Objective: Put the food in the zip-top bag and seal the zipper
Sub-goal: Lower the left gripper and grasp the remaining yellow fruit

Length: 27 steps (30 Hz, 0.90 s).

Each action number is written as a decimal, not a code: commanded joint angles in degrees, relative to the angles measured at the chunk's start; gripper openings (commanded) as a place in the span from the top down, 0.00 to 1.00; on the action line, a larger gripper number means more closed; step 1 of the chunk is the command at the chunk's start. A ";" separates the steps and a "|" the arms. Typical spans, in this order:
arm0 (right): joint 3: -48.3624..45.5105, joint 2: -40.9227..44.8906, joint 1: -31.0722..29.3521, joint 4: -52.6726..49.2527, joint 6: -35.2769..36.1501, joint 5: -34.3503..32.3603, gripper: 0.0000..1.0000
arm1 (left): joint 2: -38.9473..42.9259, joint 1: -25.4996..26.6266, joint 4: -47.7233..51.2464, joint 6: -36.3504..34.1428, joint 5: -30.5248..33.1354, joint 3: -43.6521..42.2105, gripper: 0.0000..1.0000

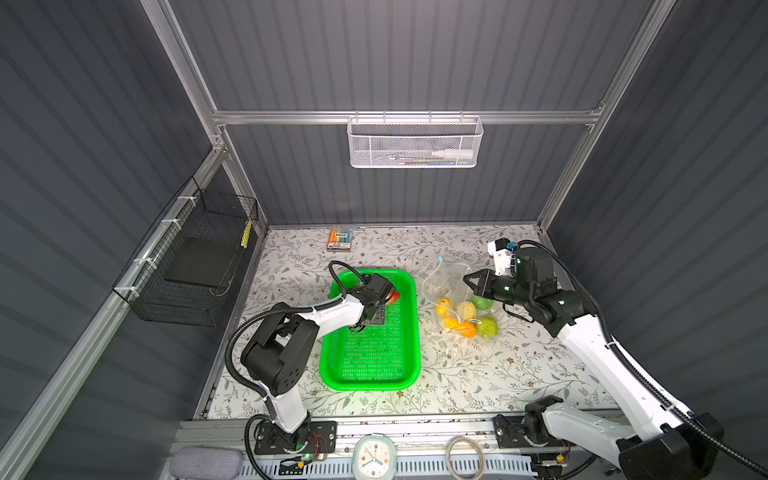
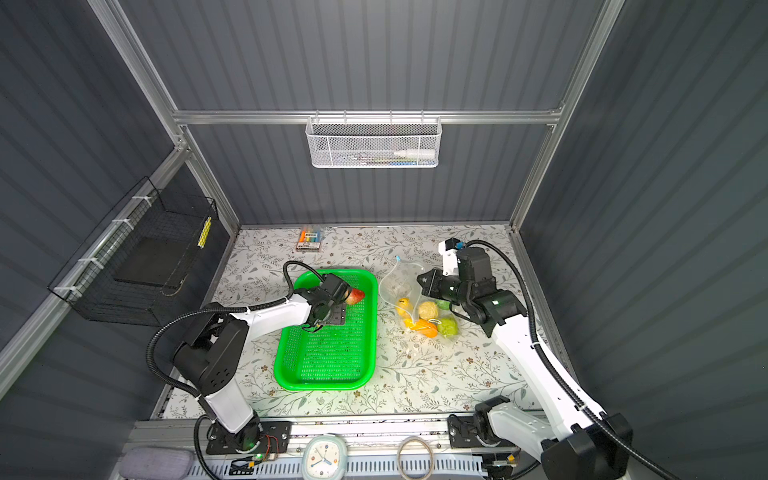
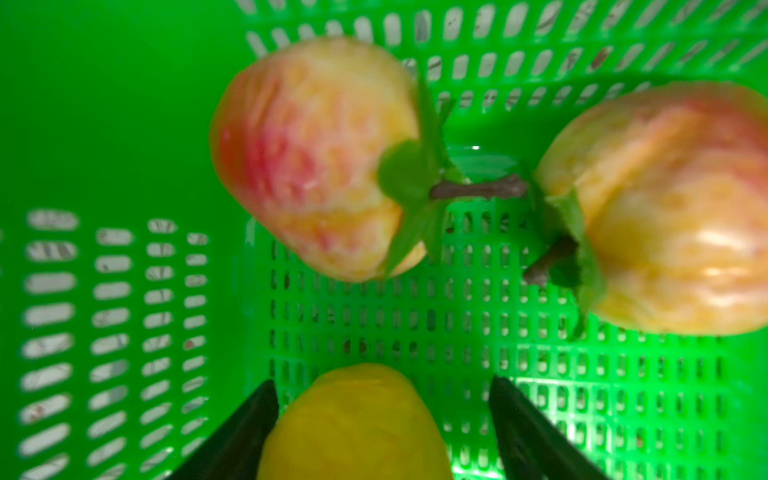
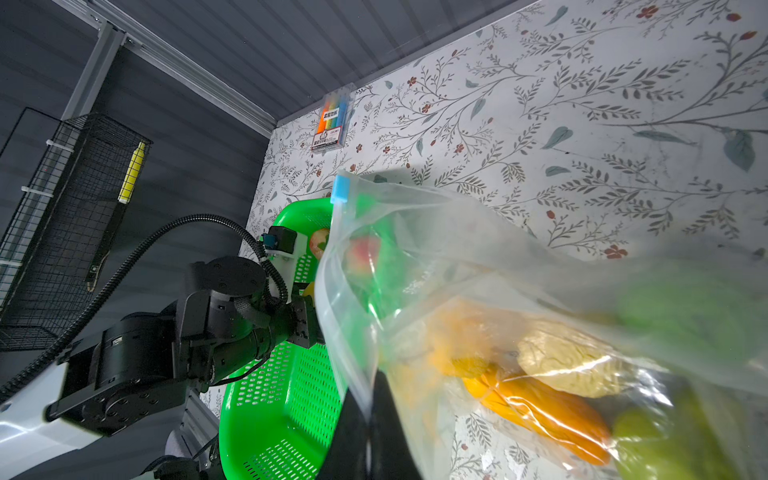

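Both top views: the tray (image 1: pixel 374 357) lies at centre on the table (image 1: pixel 498 374), with the bag (image 1: pixel 446 282) just right of it. In the tray's upper end the left gripper (image 3: pixel 382 384) stands open, its fingers (image 3: pixel 245 432) on either side of a yellow fruit (image 3: pixel 353 428) and not clamped on it. Two red fruits (image 3: pixel 307 158) lie beyond. The right gripper (image 1: pixel 469 283) is closed, pinching the bag's mouth edge and holding it raised. The slider (image 4: pixel 340 189) sits at the mouth's upper corner. Inside the bag lies food (image 1: pixel 466 309): one yellow, one bumpy yellow, one orange and two green pieces.
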<state>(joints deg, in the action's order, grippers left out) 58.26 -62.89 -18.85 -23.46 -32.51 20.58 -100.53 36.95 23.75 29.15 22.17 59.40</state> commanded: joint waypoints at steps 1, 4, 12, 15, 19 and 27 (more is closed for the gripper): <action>-0.08 -0.82 -0.22 0.90 0.26 0.25 1.00 | -0.11 -0.13 -0.38 0.01 -1.11 -1.02 0.29; -0.25 -0.66 -0.18 0.95 0.27 0.12 1.00 | 0.20 -0.12 -0.22 -0.14 -1.21 -1.33 0.30; -0.25 -0.81 -0.22 0.83 0.63 -0.45 1.00 | -0.01 -0.13 0.47 -0.63 -2.07 -1.10 0.29; -0.35 -0.83 -0.21 0.85 0.71 -0.45 1.00 | 0.22 -0.17 0.44 -0.63 -2.68 -0.71 0.37; -0.21 -0.92 -0.13 0.94 1.10 -0.72 1.00 | 1.38 -0.13 0.93 -0.84 -2.78 -0.36 0.44; 1.21 -3.28 -0.13 0.86 1.72 -0.45 1.00 | 5.01 -0.17 2.31 -0.93 -3.39 1.22 0.48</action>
<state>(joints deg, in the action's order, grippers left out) 58.30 -65.30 -18.83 -23.11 -31.83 20.49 -98.39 36.95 23.97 28.91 19.64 58.87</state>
